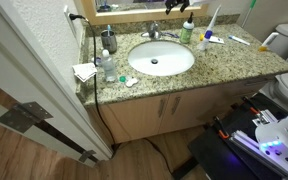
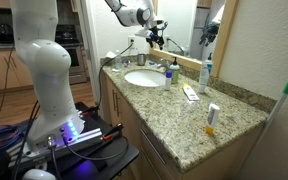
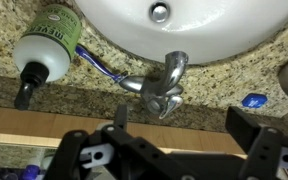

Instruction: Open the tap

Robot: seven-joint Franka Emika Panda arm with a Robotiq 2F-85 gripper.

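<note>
Pincer [image 3: 181, 114] spread wide and empty, hanging above the chrome tap [image 3: 164, 85], tap at the white basin's [image 3: 199, 30] back rim on the granite desk [image 3: 254, 68], bottle [image 3: 49, 45] just beside.

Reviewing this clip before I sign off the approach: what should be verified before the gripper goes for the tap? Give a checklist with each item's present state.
1. The gripper stands open: ok.
2. The tap lies ahead of it, near the centre of the wrist view: ok.
3. Gripper and tap are apart, with the gripper above the tap in an exterior view: ok.
4. The bottle beside the tap does not touch it: ok.
5. No water is running into the basin: ok.
6. Which way the tap opens: cannot tell.
</note>
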